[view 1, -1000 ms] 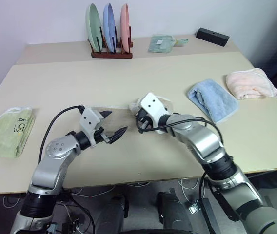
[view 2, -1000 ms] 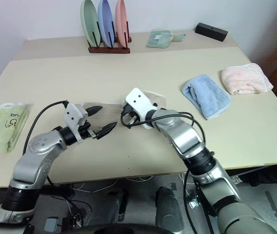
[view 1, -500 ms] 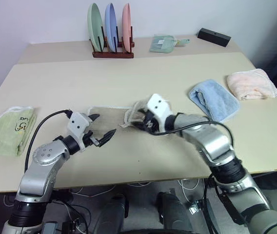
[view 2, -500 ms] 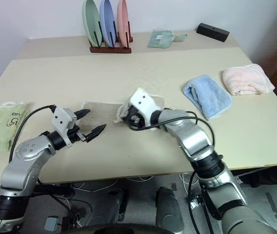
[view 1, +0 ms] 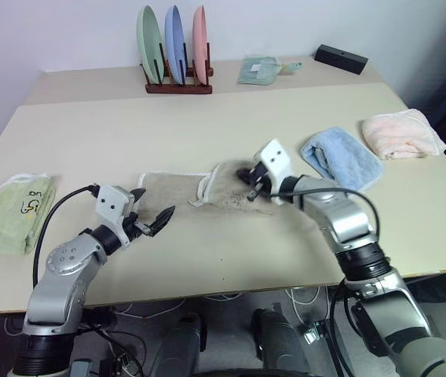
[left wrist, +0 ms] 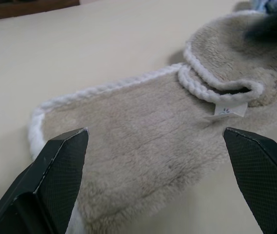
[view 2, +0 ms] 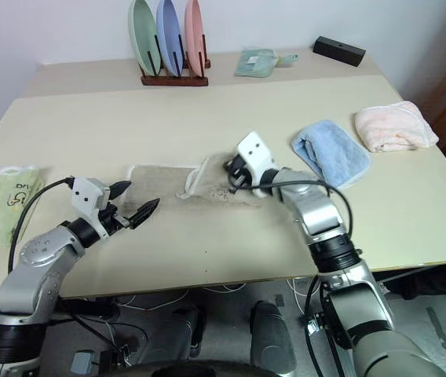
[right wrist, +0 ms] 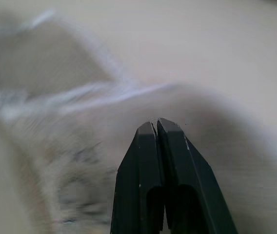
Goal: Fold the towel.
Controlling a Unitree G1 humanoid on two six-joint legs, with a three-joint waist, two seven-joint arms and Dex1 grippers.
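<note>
The towel is beige with white stitched edging and lies flat on the table's near middle. Its right part is bunched and turned over, with a white loop and a small label showing at the fold. My left gripper hovers at the towel's left end, open wide; in the left wrist view its fingers straddle the towel's corner. My right gripper is moving over the bunched right part. Its fingers are shut, with no cloth seen between them.
A folded green towel lies at the left edge. A blue towel and a pink towel lie at the right. At the back stand a plate rack, a small green dustpan and a black box.
My right gripper opened, then shut again, and slid to the right over the towel, leaving the right end bunched. My left gripper drew back to the left, still open.
</note>
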